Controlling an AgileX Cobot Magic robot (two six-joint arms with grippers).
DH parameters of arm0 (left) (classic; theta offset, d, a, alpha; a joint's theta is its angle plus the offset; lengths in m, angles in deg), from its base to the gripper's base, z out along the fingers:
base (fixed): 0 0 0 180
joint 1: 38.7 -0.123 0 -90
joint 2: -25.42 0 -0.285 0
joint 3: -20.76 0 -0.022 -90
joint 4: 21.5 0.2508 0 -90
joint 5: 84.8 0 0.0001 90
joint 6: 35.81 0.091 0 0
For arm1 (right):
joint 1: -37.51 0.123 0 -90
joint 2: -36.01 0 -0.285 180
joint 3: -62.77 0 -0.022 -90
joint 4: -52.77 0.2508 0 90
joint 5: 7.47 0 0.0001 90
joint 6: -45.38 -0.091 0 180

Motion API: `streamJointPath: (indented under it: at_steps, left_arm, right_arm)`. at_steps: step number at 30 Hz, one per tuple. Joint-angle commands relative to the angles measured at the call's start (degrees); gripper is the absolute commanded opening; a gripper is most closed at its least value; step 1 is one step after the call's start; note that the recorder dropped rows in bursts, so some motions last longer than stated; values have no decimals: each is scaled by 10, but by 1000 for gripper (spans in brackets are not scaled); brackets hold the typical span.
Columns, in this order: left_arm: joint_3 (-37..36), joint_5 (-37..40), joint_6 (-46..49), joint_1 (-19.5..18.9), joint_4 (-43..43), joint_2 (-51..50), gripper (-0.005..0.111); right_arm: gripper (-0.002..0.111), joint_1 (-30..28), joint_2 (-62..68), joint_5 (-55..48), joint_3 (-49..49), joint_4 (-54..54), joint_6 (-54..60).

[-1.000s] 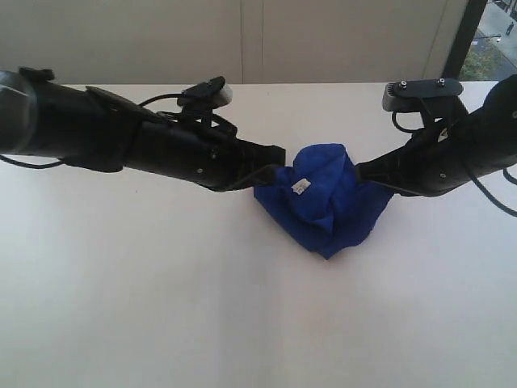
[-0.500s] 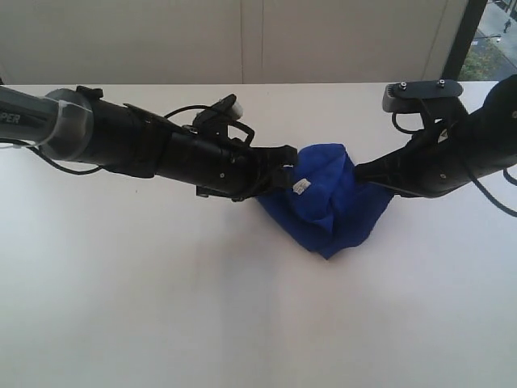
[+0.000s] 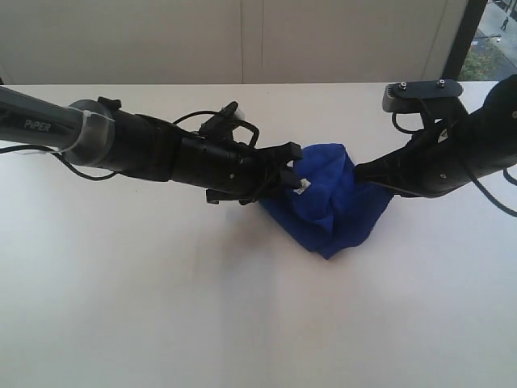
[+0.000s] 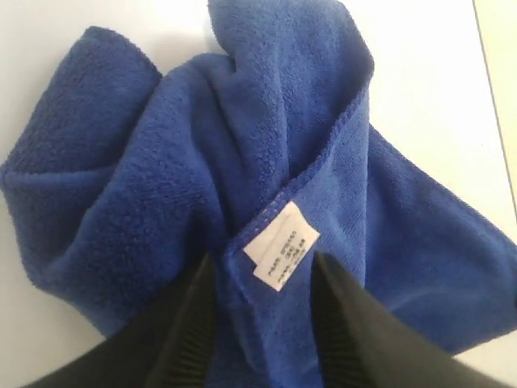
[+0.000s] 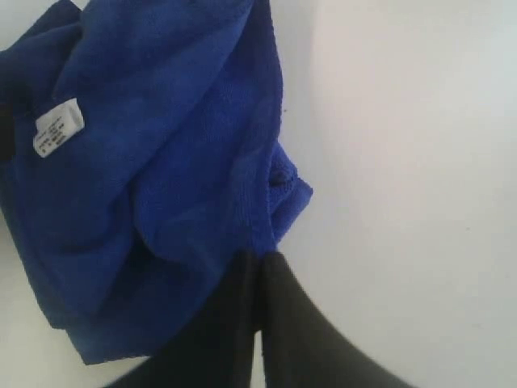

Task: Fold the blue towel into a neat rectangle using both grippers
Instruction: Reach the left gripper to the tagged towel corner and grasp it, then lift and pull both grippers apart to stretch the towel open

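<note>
Blue towel (image 3: 331, 206) crumpled on white table (image 3: 242, 323); left jaws spread astride its tag (image 4: 282, 245), right jaws pinching its edge

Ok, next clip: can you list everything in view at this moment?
blue towel: one, royal blue, bunched in a heap mid-table, between the two grippers.
tag: one, white, at the towel's hemmed corner.
table: one, white, under everything.
wall: pale panels, behind the table.
window: one, dark-framed, behind the table in the exterior view's top right corner.
left gripper: one, black, open, fingers astride the tagged corner.
right gripper: one, black, shut on the towel's other side.
arms: two, black, reaching in from either side.
</note>
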Motion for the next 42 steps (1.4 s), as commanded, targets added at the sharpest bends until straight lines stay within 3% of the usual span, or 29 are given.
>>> streamJointPath:
  at_steps: [1, 9, 19, 25, 32, 39, 42]
  left_arm:
    - [3, 13, 13, 4, -7, 2, 29]
    - [3, 12, 32, 4, 5, 2, 0]
    - [3, 31, 79, 0, 21, 23, 0]
    - [3, 32, 87, -20, 163, 86, 0]
    - [3, 101, 84, -67, 302, 172, 0]
    - [3, 182, -90, -137, 551, 259, 0]
    - [3, 221, -123, -163, 598, 299, 0]
  right_arm:
    - [0, 1, -1, 3, 0, -1, -1]
    - [0, 1, -1, 6, 0, -1, -1]
    - [0, 1, -1, 10, 0, -1, -1]
    - [0, 1, -27, 10, 0, -4, -1]
    - [0, 1, -87, 5, 0, -16, 34]
    - [0, 1, -123, -13, 0, -80, 35]
    - [0, 1, -138, -16, 0, -97, 35]
